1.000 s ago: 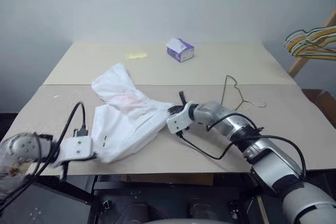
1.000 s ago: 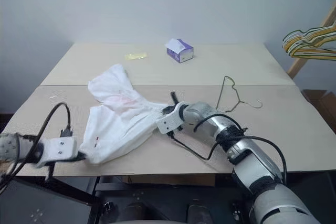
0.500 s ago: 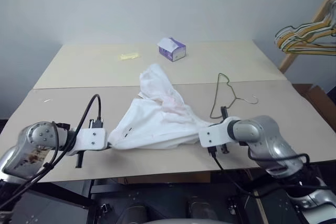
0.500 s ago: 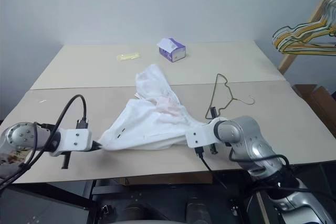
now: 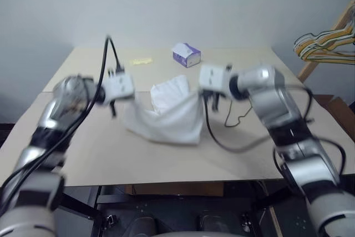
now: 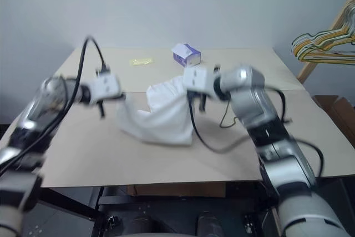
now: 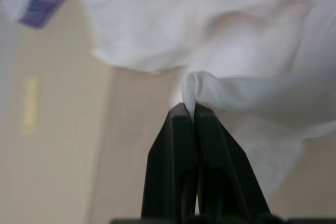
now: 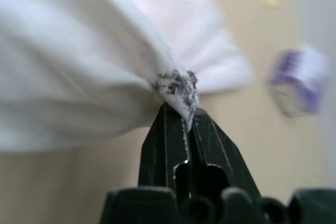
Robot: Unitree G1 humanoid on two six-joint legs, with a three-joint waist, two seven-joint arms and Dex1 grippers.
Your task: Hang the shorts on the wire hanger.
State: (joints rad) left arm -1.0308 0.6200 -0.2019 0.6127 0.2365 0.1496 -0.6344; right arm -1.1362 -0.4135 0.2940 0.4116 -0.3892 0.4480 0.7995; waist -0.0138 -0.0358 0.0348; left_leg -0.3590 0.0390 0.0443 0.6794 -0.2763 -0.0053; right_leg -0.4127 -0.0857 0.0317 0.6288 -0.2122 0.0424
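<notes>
The shorts (image 5: 169,116) are light, limp cloth: they sag in a deep belly between two pinch points and will slide and bunch rather than keep any shape, so they are best held by the edges, spread wide, which is how they are taken now. The left gripper (image 7: 189,109) has its fingers pressed together on a fold of the cloth's edge, and the right gripper (image 8: 181,109) has its fingers clamped on a gathered, darker-flecked bit of hem or waistband; which, the blur makes hard to say. Both arms are raised and bent inward, holding the shorts above the worktop (image 5: 83,154), the lowest fold seemingly brushing it. The wire hanger (image 5: 233,116) lies on the worktop just beyond the right gripper, partly hidden by that arm, near the shorts' right edge.
</notes>
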